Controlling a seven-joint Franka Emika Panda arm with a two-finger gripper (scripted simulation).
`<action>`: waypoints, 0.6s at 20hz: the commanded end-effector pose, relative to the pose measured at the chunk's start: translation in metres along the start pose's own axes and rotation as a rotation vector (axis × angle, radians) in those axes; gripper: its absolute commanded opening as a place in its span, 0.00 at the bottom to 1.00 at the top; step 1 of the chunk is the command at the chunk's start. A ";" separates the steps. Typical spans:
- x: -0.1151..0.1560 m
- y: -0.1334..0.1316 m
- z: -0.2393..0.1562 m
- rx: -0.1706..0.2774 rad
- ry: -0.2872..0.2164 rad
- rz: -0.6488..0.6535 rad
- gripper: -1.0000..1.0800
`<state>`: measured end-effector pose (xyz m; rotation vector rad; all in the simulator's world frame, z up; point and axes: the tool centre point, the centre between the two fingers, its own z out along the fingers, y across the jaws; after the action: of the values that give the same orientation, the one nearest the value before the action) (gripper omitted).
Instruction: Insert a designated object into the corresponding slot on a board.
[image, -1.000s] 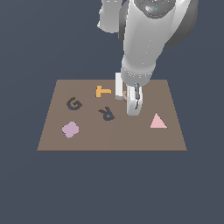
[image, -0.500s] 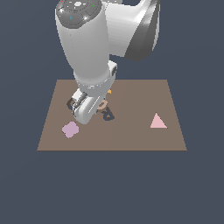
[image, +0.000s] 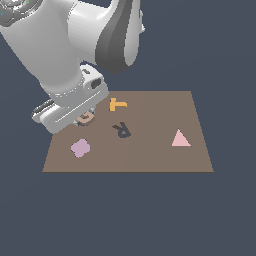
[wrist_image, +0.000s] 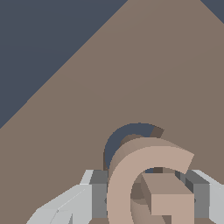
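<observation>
The tan-peach G piece (wrist_image: 144, 183) fills the lower part of the wrist view, held between grey fingers (wrist_image: 98, 197) on both sides. Just behind it on the brown board (wrist_image: 144, 65) shows the curved rim of the dark G-shaped slot (wrist_image: 124, 133), mostly covered by the piece. In the exterior view the G piece (image: 86, 118) peeks out under the arm's hand at the board's (image: 150, 155) left part; the gripper (image: 82, 119) itself is largely hidden by the wrist.
On the board lie an orange T (image: 118, 104), a dark R-shaped recess (image: 121, 130), a lilac blob (image: 80, 148) and a pink triangle (image: 180, 138). The big white arm (image: 65, 55) hangs over the board's left half.
The arm swung from the board's right side across to the left, carrying the G piece, and now stands low over the G slot.
</observation>
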<state>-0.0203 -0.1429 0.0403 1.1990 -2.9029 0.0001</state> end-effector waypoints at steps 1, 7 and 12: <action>0.008 -0.004 0.000 0.000 -0.001 0.035 0.00; 0.010 -0.004 0.000 -0.001 0.000 0.037 0.00; 0.009 -0.004 0.008 0.000 0.000 0.035 0.00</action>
<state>-0.0238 -0.1521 0.0353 1.1466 -2.9244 0.0000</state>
